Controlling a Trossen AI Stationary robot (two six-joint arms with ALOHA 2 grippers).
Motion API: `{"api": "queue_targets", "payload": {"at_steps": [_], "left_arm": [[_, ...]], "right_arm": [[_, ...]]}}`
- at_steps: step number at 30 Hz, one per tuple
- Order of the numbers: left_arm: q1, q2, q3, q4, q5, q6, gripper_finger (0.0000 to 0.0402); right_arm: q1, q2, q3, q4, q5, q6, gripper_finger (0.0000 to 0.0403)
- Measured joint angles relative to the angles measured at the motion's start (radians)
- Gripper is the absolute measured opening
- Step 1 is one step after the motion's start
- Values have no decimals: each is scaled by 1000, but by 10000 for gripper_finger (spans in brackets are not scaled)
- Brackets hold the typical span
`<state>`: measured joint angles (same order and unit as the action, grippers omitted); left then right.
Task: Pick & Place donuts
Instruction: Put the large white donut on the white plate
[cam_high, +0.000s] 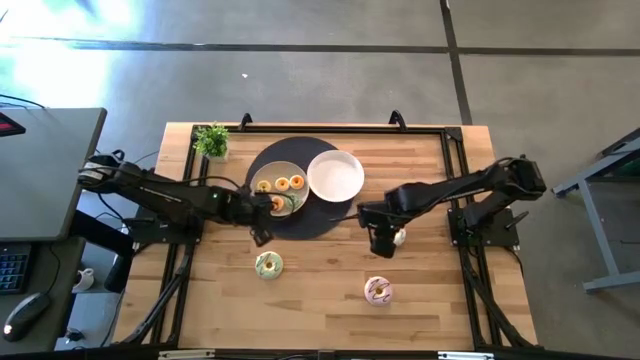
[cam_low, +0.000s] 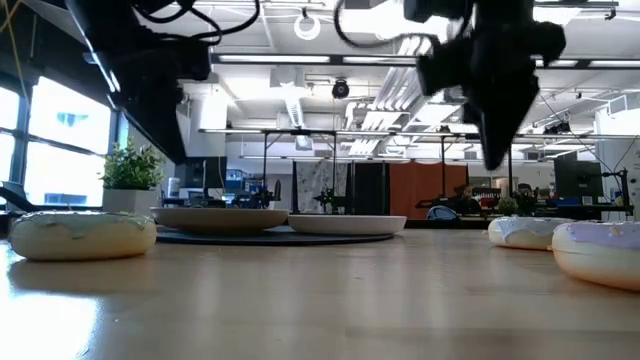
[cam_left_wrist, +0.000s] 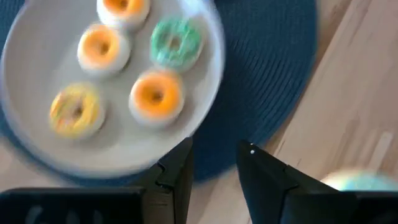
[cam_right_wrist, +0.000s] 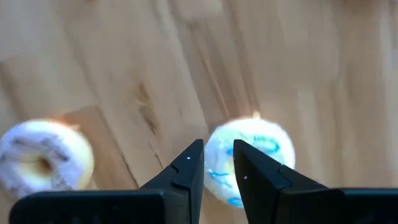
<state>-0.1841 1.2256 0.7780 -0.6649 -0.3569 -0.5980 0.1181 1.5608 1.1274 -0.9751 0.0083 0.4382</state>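
A grey plate (cam_high: 266, 170) on a dark round mat holds several tiny donuts: orange (cam_left_wrist: 155, 96), green (cam_left_wrist: 176, 42) and yellow (cam_left_wrist: 76, 111). My left gripper (cam_left_wrist: 214, 152) hovers open and empty by that plate's near rim (cam_high: 272, 205). A white-iced donut with blue sprinkles (cam_right_wrist: 252, 155) lies flat on the wood (cam_high: 399, 237). My right gripper (cam_right_wrist: 219, 152) hangs above it (cam_low: 497, 150), its fingers open by a narrow gap and touching nothing. A green-sprinkled donut (cam_high: 268, 265) and a pink-iced donut (cam_high: 378, 290) lie on the table nearer the front edge.
An empty white plate (cam_high: 335, 175) sits on the mat's right part. A small potted plant (cam_high: 211, 140) stands at the far left corner. A black frame (cam_high: 455, 150) borders the table. Bare wood lies between the loose donuts and the near edge.
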Motion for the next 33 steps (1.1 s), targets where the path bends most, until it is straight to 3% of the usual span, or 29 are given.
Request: {"api": "queue_targets", "payload": {"at_steps": [8, 18, 24, 30, 33], "left_arm": [[0, 8, 3, 47, 6, 25, 120], [0, 9, 3, 51, 6, 25, 120], [0, 9, 3, 74, 6, 25, 120], [0, 9, 3, 75, 6, 25, 120], [0, 9, 3, 75, 6, 25, 120]], "right_arm": [[0, -2, -186, 55, -81, 183, 83], [-1, -5, -358, 332, -141, 186, 83], [1, -6, -375, 368, -87, 220, 77], [1, 0, -340, 372, -90, 229, 16], [-2, 1, -288, 397, -69, 219, 13]]}}
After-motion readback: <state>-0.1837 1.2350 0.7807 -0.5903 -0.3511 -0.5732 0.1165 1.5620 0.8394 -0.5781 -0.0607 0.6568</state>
